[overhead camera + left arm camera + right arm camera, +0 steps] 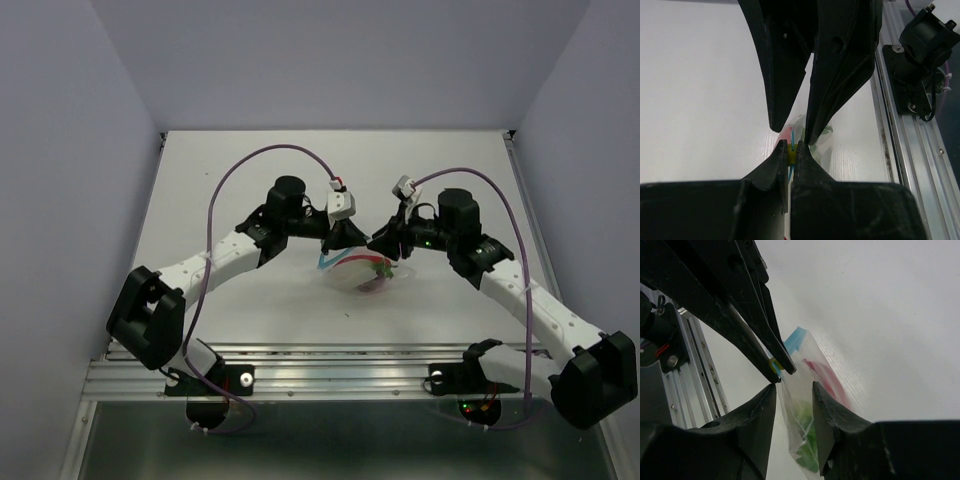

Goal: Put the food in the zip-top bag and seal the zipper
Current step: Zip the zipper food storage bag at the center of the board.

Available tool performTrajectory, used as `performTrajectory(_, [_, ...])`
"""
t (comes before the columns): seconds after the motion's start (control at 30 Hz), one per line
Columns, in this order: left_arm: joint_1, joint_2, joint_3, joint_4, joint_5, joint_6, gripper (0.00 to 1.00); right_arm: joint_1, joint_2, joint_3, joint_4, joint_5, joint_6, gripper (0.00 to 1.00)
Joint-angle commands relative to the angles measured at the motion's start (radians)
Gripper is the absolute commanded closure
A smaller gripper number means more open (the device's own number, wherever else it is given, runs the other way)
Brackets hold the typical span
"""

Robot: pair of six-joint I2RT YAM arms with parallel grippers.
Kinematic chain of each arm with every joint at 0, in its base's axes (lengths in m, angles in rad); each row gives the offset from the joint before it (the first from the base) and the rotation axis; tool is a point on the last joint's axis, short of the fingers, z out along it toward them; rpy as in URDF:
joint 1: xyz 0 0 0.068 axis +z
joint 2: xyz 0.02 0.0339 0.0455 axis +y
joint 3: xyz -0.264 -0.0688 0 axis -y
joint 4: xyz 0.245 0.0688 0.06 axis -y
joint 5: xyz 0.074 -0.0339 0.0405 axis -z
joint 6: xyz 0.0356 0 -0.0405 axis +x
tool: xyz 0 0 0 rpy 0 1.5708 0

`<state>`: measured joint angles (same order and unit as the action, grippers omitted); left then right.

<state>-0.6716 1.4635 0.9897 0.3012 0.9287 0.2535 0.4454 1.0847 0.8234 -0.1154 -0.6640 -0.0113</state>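
Observation:
The clear zip-top bag hangs between my two grippers just above the table, with the food inside. In the right wrist view I see the red chili pepper and the radish's green leaves through the plastic; the onion is hidden. My left gripper is shut on the blue zipper at a small yellow slider. My right gripper is open, its jaws on either side of the bag's upper part, just below the left gripper's tips.
The white table is walled by grey panels at the back and sides. An aluminium rail with the arm bases runs along the near edge. Purple cables arc above both arms.

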Motion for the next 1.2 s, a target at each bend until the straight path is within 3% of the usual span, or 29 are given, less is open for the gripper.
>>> performTrajectory(0.0, [-0.003,-0.038,0.012,0.038,0.041,0.009,1.00,-0.002,0.026,0.045,0.031,-0.084,-0.029,0.62])
performTrajectory(0.13, [-0.003,-0.037,0.010,0.035,0.041,0.013,1.00,-0.002,0.027,0.048,0.052,-0.083,-0.023,0.92])
performTrajectory(0.27, [-0.003,-0.031,0.015,0.026,0.036,0.015,1.00,-0.002,0.009,0.033,0.144,-0.074,0.016,0.99])
performTrajectory(0.53, [-0.003,-0.003,0.000,-0.002,-0.034,0.013,1.00,-0.002,-0.129,-0.027,0.258,0.151,0.131,0.99])
performTrajectory(1.17, [0.000,0.005,-0.092,0.016,-0.212,-0.048,1.00,-0.002,-0.252,-0.007,0.232,0.129,0.169,0.99])
